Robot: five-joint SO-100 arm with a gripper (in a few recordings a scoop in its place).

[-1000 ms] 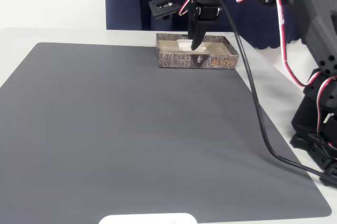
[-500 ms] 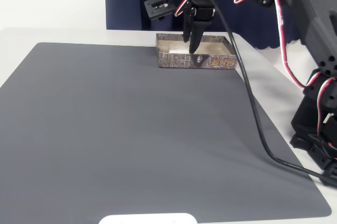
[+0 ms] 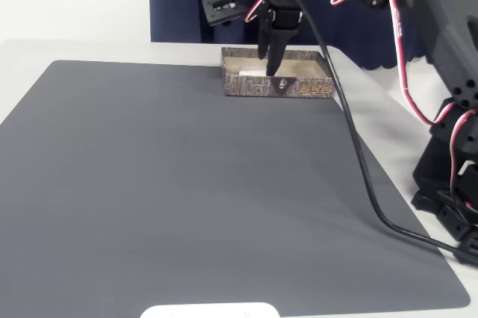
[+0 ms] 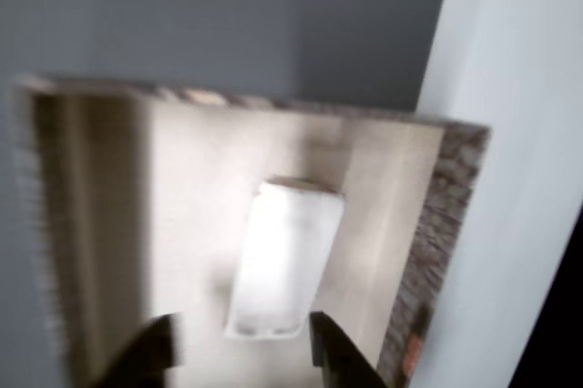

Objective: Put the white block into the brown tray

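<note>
Hand spread open, I hover above the white block lying flat inside the brown tray, where a careless fingertip could clip its wall and shove it.

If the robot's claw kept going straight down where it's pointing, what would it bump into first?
Probably the white block, lying in the brown tray right under the open gripper. Depth is hard to judge.

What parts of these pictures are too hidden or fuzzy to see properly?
- Gold lettering on the brown tray: too small to read in the fixed view.
- White block: mostly hidden behind the tray wall there.
- Wrist view: blurred, so the white block's surface detail is lost.
- End effector: fingertips cut off by the bottom edge.
</note>
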